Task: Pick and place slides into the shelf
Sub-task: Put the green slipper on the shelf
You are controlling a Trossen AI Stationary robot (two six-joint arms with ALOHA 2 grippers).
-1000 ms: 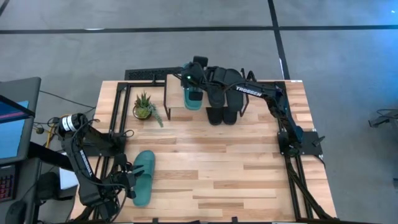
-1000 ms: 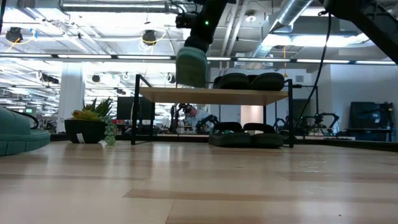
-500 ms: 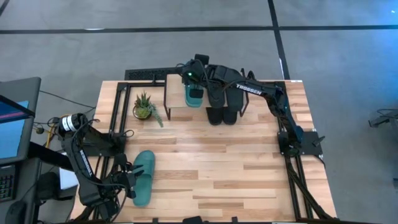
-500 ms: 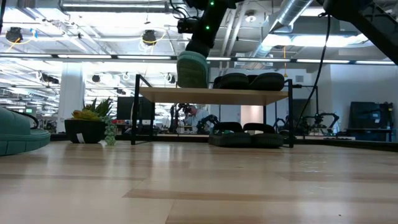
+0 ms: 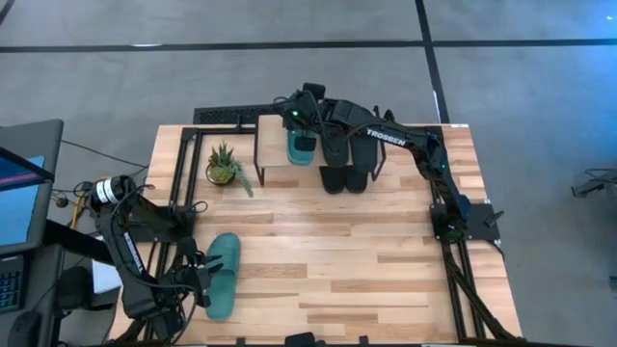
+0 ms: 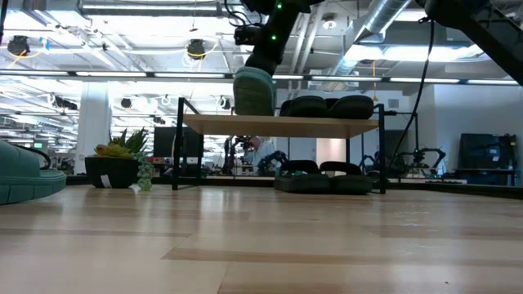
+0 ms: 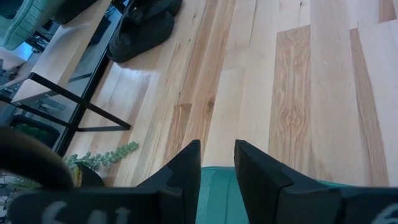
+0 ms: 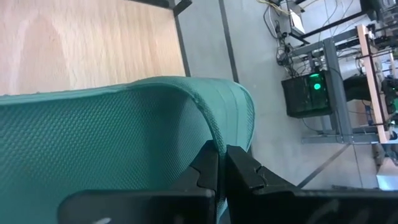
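The teal slide [image 5: 301,146] I carry sits on the shelf [image 5: 273,152] top board, just left of the 2 black slides [image 5: 349,137] there, with another black pair [image 5: 344,179] on the table below the shelf; my right gripper [image 8: 219,163] has its fingers pinched tight on the slide's strap edge. Well away from the shelf at the table's near left corner, my left gripper [image 7: 217,163] hangs with fingers slightly parted over the second teal slide [image 5: 221,274], gripping nothing.

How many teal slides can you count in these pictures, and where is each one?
2. One teal slide is on the shelf top board, held by the right gripper. The other teal slide lies on the table near the left gripper.
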